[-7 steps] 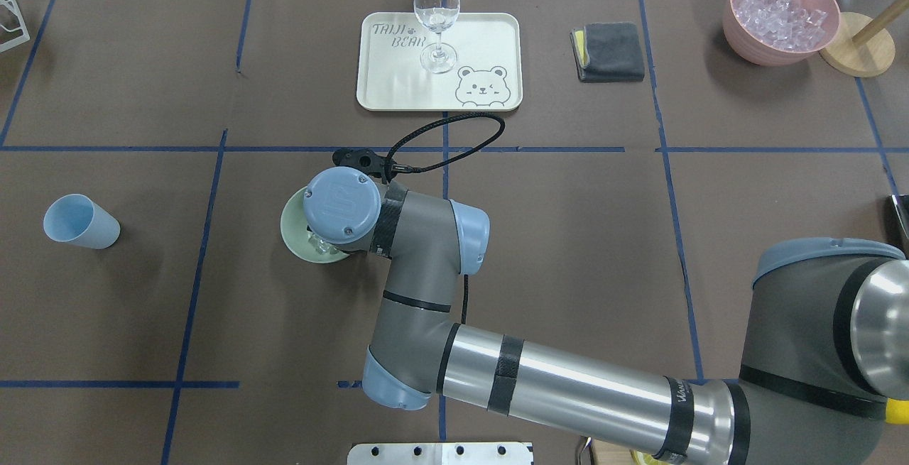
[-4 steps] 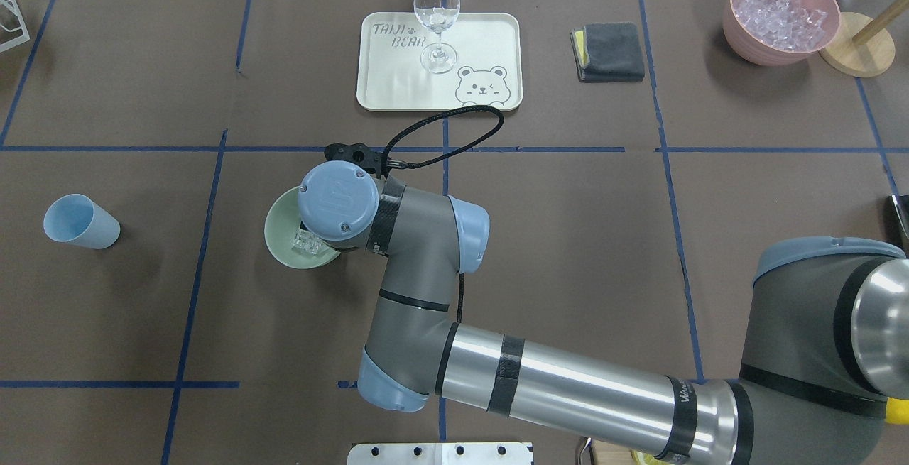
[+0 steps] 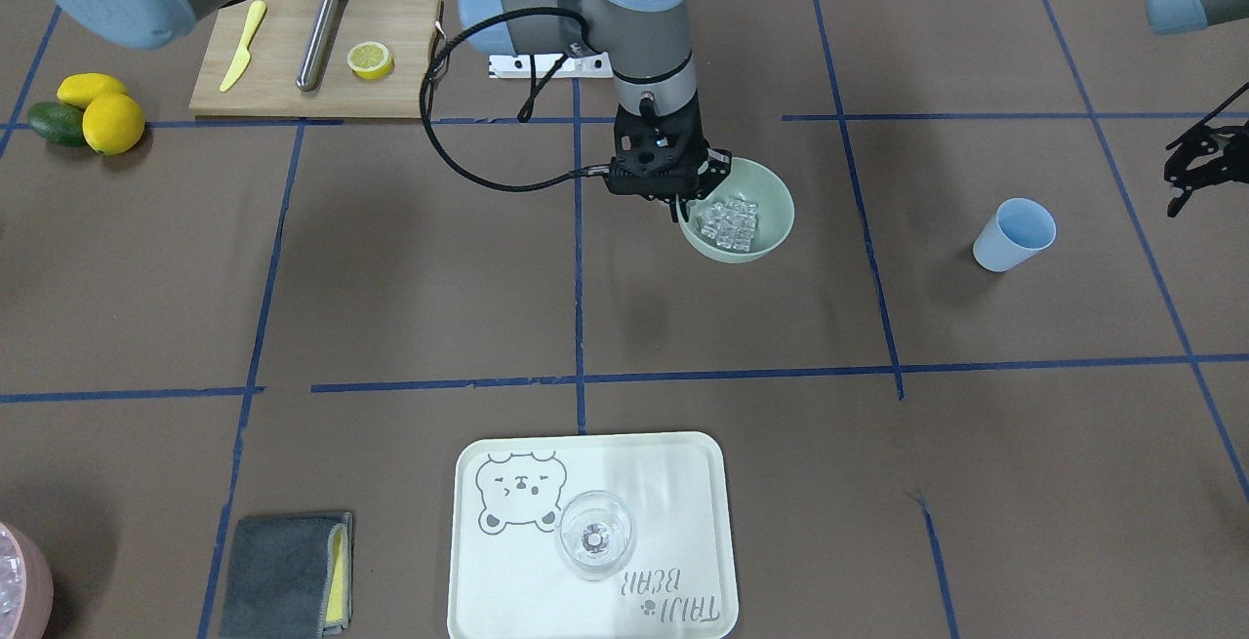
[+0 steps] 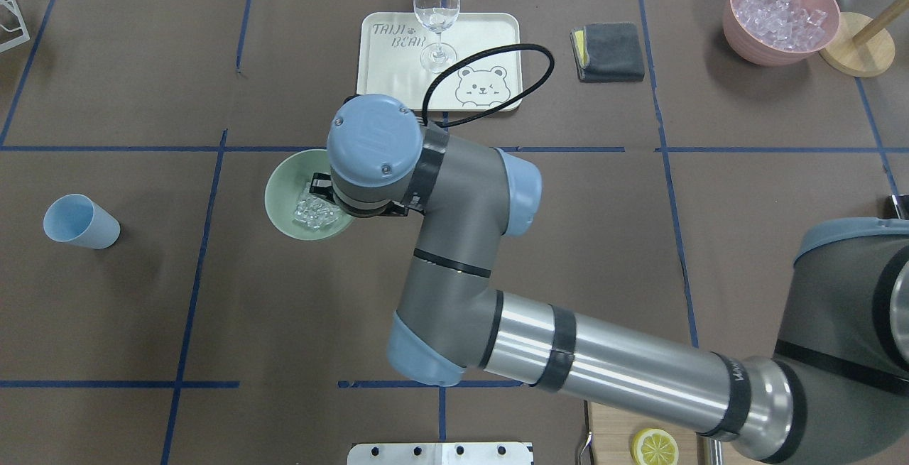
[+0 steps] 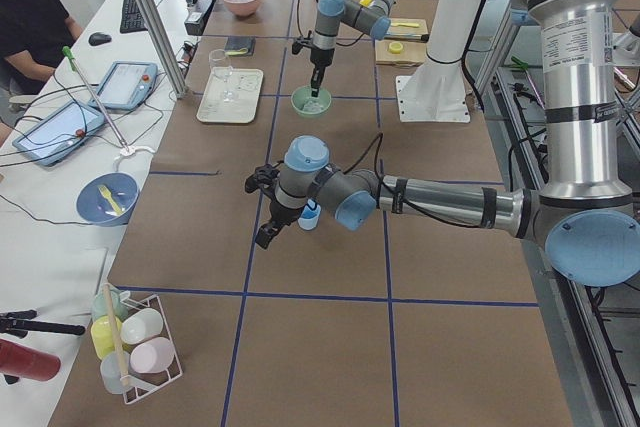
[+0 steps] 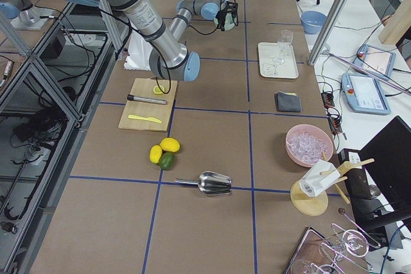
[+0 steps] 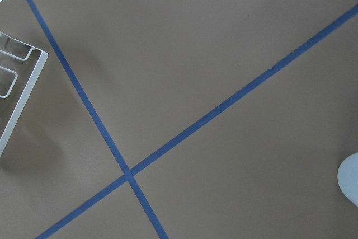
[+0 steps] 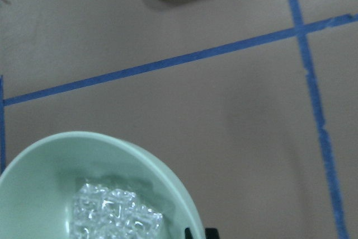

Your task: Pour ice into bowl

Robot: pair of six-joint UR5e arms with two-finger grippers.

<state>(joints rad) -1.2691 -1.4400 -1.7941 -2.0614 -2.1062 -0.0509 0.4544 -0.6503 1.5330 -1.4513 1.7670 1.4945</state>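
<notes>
The pale green bowl (image 3: 771, 229) holds a small heap of clear ice (image 3: 730, 219) near the table's middle. It also shows in the overhead view (image 4: 284, 195) with the ice (image 4: 316, 211) inside. My right gripper (image 3: 683, 208) points straight down at the bowl's rim on the robot's right side and is shut on it. In the right wrist view the bowl (image 8: 33, 194) and the ice (image 8: 114, 214) sit at the lower left. The empty blue cup (image 4: 79, 221) stands far to the left. My left gripper (image 3: 1192, 171) hangs open and empty above the table near the cup.
A white tray (image 4: 490, 32) with a wine glass (image 4: 435, 18) lies beyond the bowl. A grey cloth (image 4: 609, 51) and a pink bowl of ice (image 4: 781, 14) are at the far right. A cutting board (image 3: 283, 73), lemons (image 3: 112, 122) and a metal scoop (image 6: 212, 183) lie on the robot's right.
My right arm has swung its wrist round and carried the bowl a little away from the robot. The ice now lies toward the bowl's middle.
</notes>
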